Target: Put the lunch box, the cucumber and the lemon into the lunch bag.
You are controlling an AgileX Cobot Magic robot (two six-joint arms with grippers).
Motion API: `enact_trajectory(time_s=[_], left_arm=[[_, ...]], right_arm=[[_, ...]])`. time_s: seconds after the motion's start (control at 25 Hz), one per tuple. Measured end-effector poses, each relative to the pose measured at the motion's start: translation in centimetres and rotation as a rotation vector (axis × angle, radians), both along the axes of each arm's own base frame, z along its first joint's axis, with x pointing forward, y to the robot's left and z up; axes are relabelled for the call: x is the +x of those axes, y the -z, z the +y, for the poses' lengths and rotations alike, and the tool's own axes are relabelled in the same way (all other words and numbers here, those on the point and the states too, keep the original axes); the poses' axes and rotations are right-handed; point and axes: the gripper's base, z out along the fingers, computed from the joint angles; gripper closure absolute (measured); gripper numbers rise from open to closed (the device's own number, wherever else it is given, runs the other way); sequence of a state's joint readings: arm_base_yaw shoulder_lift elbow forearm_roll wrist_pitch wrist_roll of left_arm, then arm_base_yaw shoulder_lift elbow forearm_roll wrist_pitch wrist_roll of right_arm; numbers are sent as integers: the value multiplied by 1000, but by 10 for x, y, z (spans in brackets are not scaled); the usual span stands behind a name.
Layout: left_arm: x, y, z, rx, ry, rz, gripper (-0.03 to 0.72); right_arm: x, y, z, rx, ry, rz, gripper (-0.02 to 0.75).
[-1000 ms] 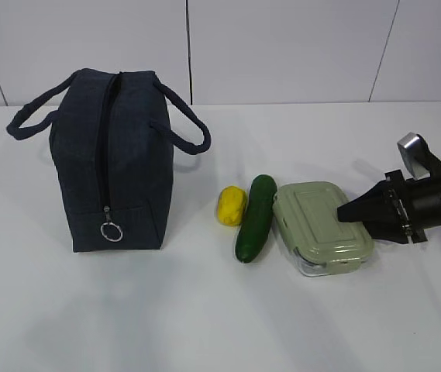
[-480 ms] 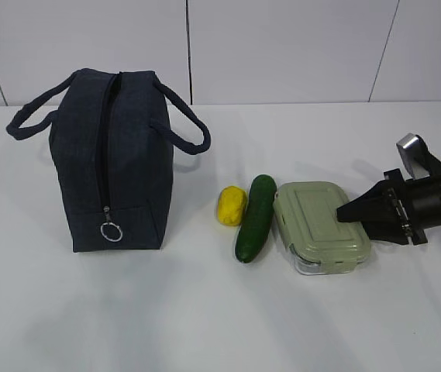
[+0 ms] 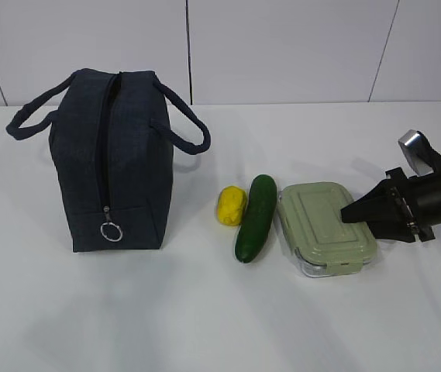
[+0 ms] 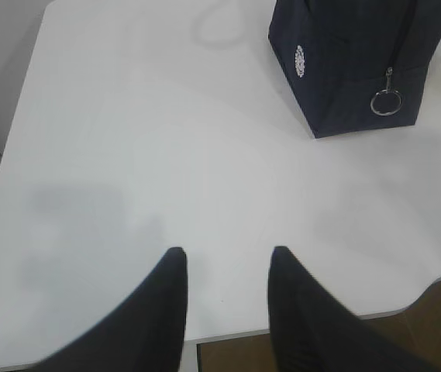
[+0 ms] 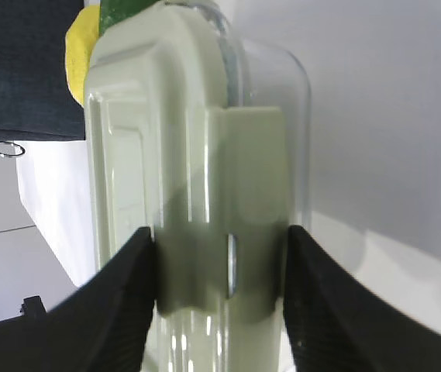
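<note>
The lunch box (image 3: pixel 325 226) with its sage-green lid lies right of centre on the white table. My right gripper (image 3: pixel 346 215) comes in from the right and is shut on its right side; in the right wrist view the fingers (image 5: pixel 220 231) press both sides of the lid latch of the lunch box (image 5: pixel 189 155). The dark green cucumber (image 3: pixel 255 217) lies just left of the box, and the yellow lemon (image 3: pixel 231 205) left of that. The dark lunch bag (image 3: pixel 115 163) stands upright at the left, zipper closed, ring pull (image 3: pixel 111 232) low. My left gripper (image 4: pixel 224 252) is open and empty over the table's front edge.
The bag (image 4: pixel 360 62) stands ahead and to the right of my left gripper, ring pull (image 4: pixel 384 103) facing it. The table edge (image 4: pixel 298 322) lies just under the left fingers. A white panelled wall (image 3: pixel 282 46) stands behind the table.
The lunch box has shifted slightly right and turned a little, away from the cucumber, together with my right gripper. The bag, lemon and cucumber have not moved.
</note>
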State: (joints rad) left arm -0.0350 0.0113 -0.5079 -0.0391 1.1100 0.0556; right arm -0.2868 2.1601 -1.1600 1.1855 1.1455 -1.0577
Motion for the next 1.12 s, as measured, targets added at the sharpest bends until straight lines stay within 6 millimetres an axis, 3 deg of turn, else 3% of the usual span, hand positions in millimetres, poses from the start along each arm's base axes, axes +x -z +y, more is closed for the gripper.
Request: enact_trajectory(time_s=[1.12], left_arm=[[0, 0, 0, 0, 0, 0, 449]], right_arm=[[0, -5, 0, -7, 25, 36, 375]])
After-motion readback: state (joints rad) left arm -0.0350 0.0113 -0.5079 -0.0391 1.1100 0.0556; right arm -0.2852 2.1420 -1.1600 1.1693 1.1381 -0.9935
